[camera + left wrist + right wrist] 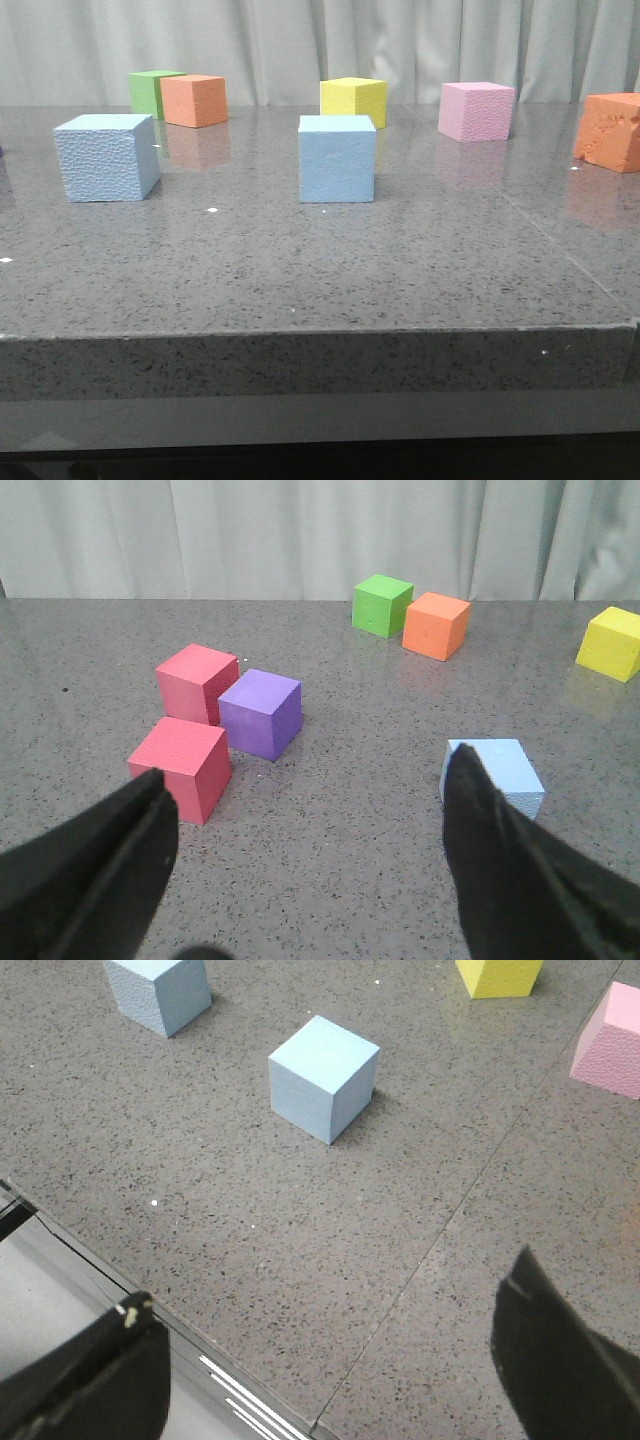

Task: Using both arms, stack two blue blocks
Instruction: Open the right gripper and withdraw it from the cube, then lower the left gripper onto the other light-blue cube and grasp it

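Note:
The pebbly blue block (pixel 107 157) sits on the grey table at the left. The smoother blue block (pixel 337 158) sits near the middle, apart from it. Neither gripper shows in the front view. My left gripper (pixel 308 763) is open and empty over bare table; the pebbly blue block (pixel 497 768) lies just beyond one finger, which partly hides it. My right gripper (pixel 328 1280) is open and empty above the table's front edge. The smoother blue block (pixel 323 1075) lies well ahead of it, and the pebbly one (pixel 160 990) lies farther off.
A green cube (pixel 150 90), an orange cube (pixel 195 100), a yellow cube (pixel 354 100) and a pink cube (pixel 477 110) stand along the back. Another orange cube (pixel 610 132) is at the far right. Two red cubes (pixel 182 767) and a purple cube (pixel 261 712) lie near the left gripper.

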Robot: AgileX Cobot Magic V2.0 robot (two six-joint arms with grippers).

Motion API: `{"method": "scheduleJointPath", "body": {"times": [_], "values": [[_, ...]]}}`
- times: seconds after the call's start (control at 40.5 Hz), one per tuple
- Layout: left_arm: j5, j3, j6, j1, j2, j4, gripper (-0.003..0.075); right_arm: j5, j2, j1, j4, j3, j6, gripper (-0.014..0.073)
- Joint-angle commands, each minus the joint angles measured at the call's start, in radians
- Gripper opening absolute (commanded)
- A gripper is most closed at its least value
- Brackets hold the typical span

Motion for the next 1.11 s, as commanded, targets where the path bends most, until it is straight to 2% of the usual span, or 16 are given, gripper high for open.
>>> {"method": "scheduleJointPath", "body": {"times": [0.0, 0.296, 0.641, 1.085], "values": [[-0.088, -0.031, 0.001, -0.009, 0.013, -0.022, 0.0532, -0.068, -0.004, -0.008, 0.031, -0.023, -0.01, 0.0654], [-0.083, -0.037, 0.001, -0.147, 0.047, -0.036, 0.0536, -0.068, -0.004, -0.008, 0.031, -0.023, -0.01, 0.0654], [-0.058, -0.159, 0.027, -0.319, 0.353, -0.038, 0.0536, -0.068, -0.004, -0.008, 0.031, -0.023, -0.01, 0.0654], [-0.055, -0.381, 0.027, -0.337, 0.823, -0.019, 0.0536, -0.068, -0.004, -0.008, 0.031, -0.023, -0.01, 0.0654]]}}
